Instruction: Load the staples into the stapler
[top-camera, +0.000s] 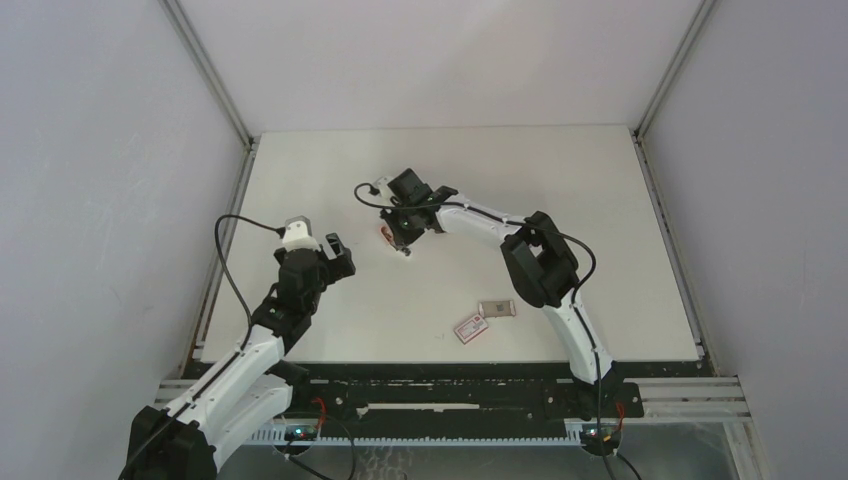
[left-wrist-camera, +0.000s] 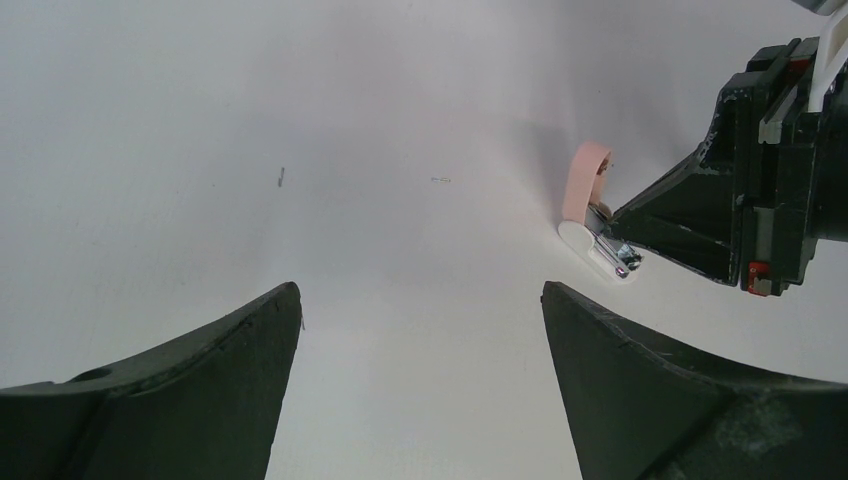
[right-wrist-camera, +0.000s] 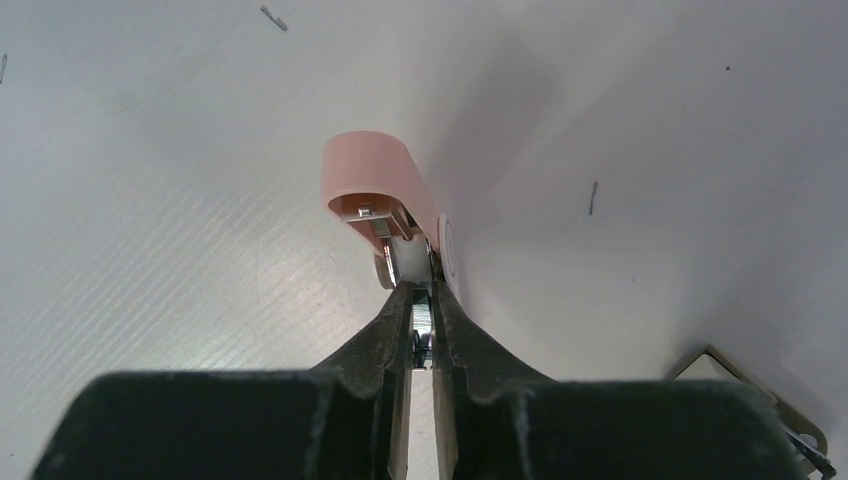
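Pink-and-white stapler (top-camera: 392, 240) (left-wrist-camera: 585, 190) (right-wrist-camera: 385, 185): I find it around the middle of the table (top-camera: 600, 200), a little toward the left edge. It stands open. The pink lid is raised off the white base, and a silvery metal part shows between them.

Right gripper (top-camera: 400, 240) (left-wrist-camera: 640, 215) (right-wrist-camera: 422, 300): I see it reaching in from the right side. Its jaws are clenched on the silvery metal part of the stapler, just below the pink lid. The right wrist view shows only a thin strip of metal between the fingers.

Left gripper (top-camera: 340, 258) (left-wrist-camera: 420, 300): it sits toward the left edge, near the stapler but apart from it. The jaws are released and spread wide, with only bare table between them. The fingers do not touch the surface.

Staples (top-camera: 497, 308): I see a small grey block in a pale tray, close to the near edge and about midway along it. It is well apart from the stapler and both grippers.

White box with red label (top-camera: 470, 328): it lies just beside the tray, on its left and slightly nearer the near edge. I cannot tell whether the two touch.

Loose staples (left-wrist-camera: 440, 180) (right-wrist-camera: 592, 197): a few single pieces lie scattered on the table around the stapler.
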